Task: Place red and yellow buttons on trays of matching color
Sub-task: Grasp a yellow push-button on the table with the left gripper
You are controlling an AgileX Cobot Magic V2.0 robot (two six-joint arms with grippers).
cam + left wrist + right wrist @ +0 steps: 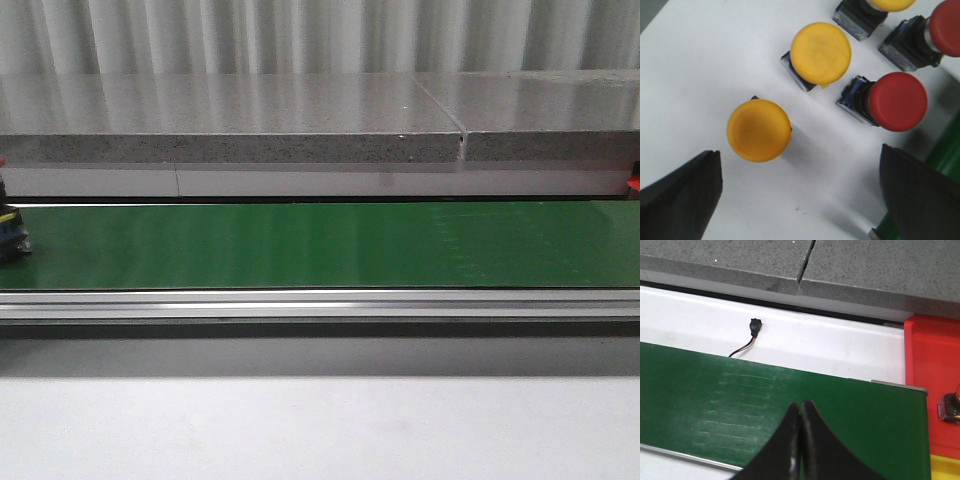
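Buttons sit in a loose cluster on the white desk (700,65) under the left wrist camera. 5 show there: a yellow button (758,130) nearest the left gripper (800,195), a second yellow button (820,53) at about 1 o'clock from it, a red button (897,101) just beside that at 4 o'clock, a second red button (946,27) at the frame's corner, and a third yellow button (891,4) cut off by the edge. Each stands on a dark square base with its cap facing the camera, and none touches another. The left gripper is spread wide, its 2 dark fingers (680,195) apart with bare desk between them and nothing held; the nearest yellow button lies just beyond the fingertips, toward 11 o'clock.

From the right wrist, the right gripper (799,440) has its fingers pressed together, empty, above the green belt (740,400). At 3 o'clock from it lies the red tray (932,355), with 1 button (951,407) resting on it, half cut by the frame so its cap colour cannot be told. A strip of yellow tray (946,471) shows just below the red one. A small black plug (755,329) with a thin wire lies on the white ledge past the belt.

The front view shows the belt (320,245) running across, a dark object (12,235) at its 9 o'clock end, and a grey stone slab (230,110) behind.
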